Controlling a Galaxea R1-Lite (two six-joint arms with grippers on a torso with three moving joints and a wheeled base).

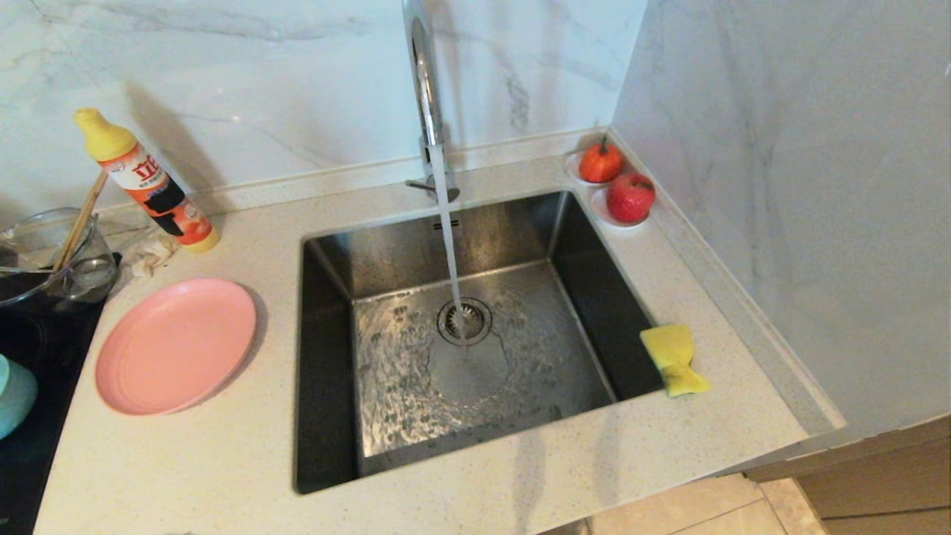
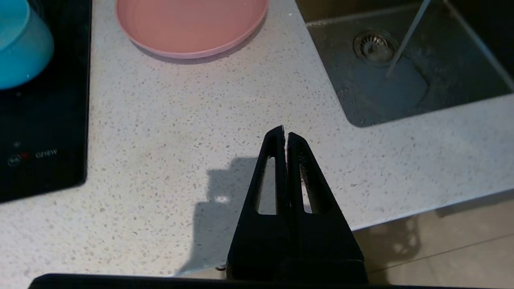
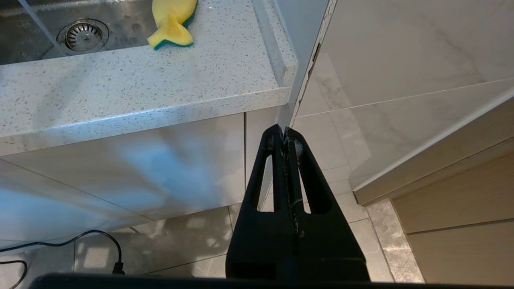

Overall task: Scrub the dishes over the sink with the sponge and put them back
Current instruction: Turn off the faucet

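Scrubbing is done. Square stainless-steel sink (image 1: pixel 327 357) has its tap running. Shallow round pink plate (image 1: pixel 176 345) and matte teal bowl (image 1: pixel 15 397) sit left of it, the yellow foam sponge (image 1: pixel 674 360) on its right rim. Left gripper (image 2: pixel 285 134) and right gripper (image 3: pixel 284 130) are clenched empty, well short of the sink. Next: reach for the tap with the left gripper still shut and turn it off.

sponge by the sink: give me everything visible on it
The rectangular yellow foam sponge has a thin green scouring layer underneath, showing along its edge in the right wrist view. It looks pinched in the middle, so the near end flares. It lies flat on the speckled white countertop, at the right rim of the square stainless-steel sink, one end overhanging the basin. No claw touches it.
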